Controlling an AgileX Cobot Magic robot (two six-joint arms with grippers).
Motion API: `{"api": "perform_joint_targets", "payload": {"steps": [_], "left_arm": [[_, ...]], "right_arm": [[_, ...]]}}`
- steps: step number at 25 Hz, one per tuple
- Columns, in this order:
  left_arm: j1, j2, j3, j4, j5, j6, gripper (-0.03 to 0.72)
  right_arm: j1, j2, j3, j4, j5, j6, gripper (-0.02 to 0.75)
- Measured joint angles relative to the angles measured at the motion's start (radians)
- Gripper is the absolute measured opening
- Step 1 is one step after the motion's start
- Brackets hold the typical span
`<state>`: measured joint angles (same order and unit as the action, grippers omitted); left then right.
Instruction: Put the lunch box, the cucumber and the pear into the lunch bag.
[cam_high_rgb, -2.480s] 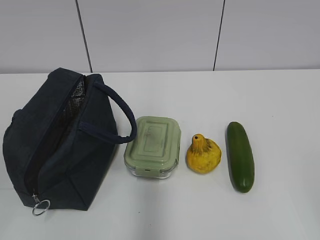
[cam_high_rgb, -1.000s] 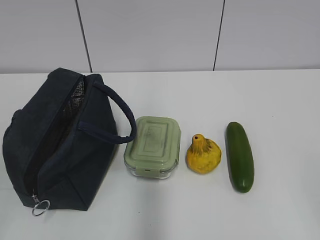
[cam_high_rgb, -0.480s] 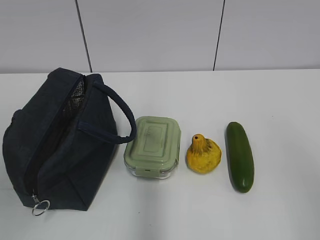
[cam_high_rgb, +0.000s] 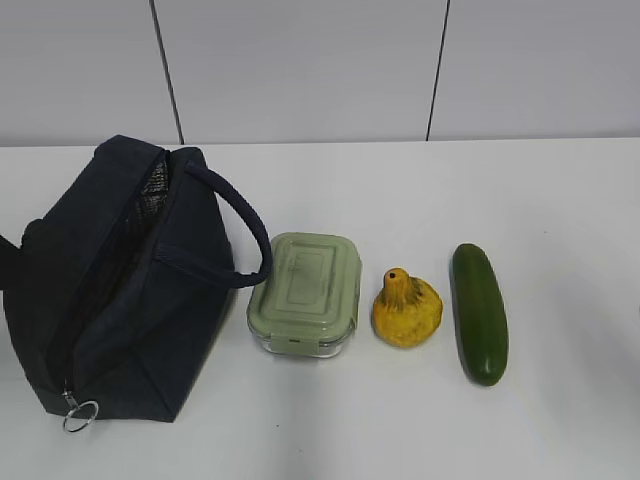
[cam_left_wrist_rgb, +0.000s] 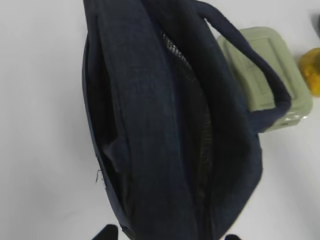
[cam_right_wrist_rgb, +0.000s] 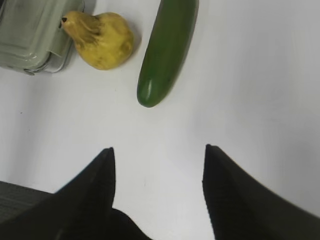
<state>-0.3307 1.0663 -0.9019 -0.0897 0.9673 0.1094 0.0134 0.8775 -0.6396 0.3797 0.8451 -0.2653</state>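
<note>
The dark navy lunch bag (cam_high_rgb: 130, 290) stands at the left with its zip open and silvery lining showing. The lunch box (cam_high_rgb: 306, 290) with its sage-green lid sits right of it, then the yellow pear (cam_high_rgb: 407, 308), then the dark green cucumber (cam_high_rgb: 480, 312). My left gripper (cam_left_wrist_rgb: 168, 235) is open, with its fingertips either side of the near end of the bag (cam_left_wrist_rgb: 150, 125). My right gripper (cam_right_wrist_rgb: 157, 150) is open and empty over bare table, short of the cucumber (cam_right_wrist_rgb: 167, 50) and the pear (cam_right_wrist_rgb: 102, 42).
The bag's loop handle (cam_high_rgb: 245, 225) arches toward the lunch box. Its metal ring pull (cam_high_rgb: 80, 414) hangs at the front corner. A grey panelled wall (cam_high_rgb: 300, 70) runs behind the white table (cam_high_rgb: 560, 200). A dark shape (cam_high_rgb: 5, 255) touches the bag at the left edge.
A dark shape has come in at the left edge of the exterior view against the bag, and the bag's left side and ring pull have shifted slightly. The lunch box, pear and cucumber have not moved.
</note>
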Motion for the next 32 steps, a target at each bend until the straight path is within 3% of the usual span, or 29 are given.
{"api": "perform_joint_targets", "payload": {"steps": [10,15,20,23,29,32], "left_arm": [[0.005,0.151,-0.001,0.052,-0.110,0.000,0.386],[0.074,0.185,-0.001,0.052,-0.131,0.001,0.380],[0.117,0.193,-0.001,-0.047,-0.129,0.091,0.323],[0.117,0.197,-0.001,-0.102,-0.127,0.129,0.267],[0.117,0.227,-0.003,-0.112,-0.119,0.144,0.027],[0.117,0.228,-0.003,-0.113,-0.119,0.147,-0.010]], "right_arm": [[0.000,0.245,-0.002,0.134,-0.128,-0.202,0.438],[0.000,0.288,-0.022,0.175,-0.157,-0.252,0.438],[0.000,0.333,-0.103,0.206,-0.157,-0.265,0.438],[0.000,0.363,-0.150,0.233,-0.151,-0.273,0.438],[0.000,0.423,-0.178,0.261,-0.133,-0.295,0.438],[0.000,0.462,-0.181,0.263,-0.131,-0.301,0.438]]}}
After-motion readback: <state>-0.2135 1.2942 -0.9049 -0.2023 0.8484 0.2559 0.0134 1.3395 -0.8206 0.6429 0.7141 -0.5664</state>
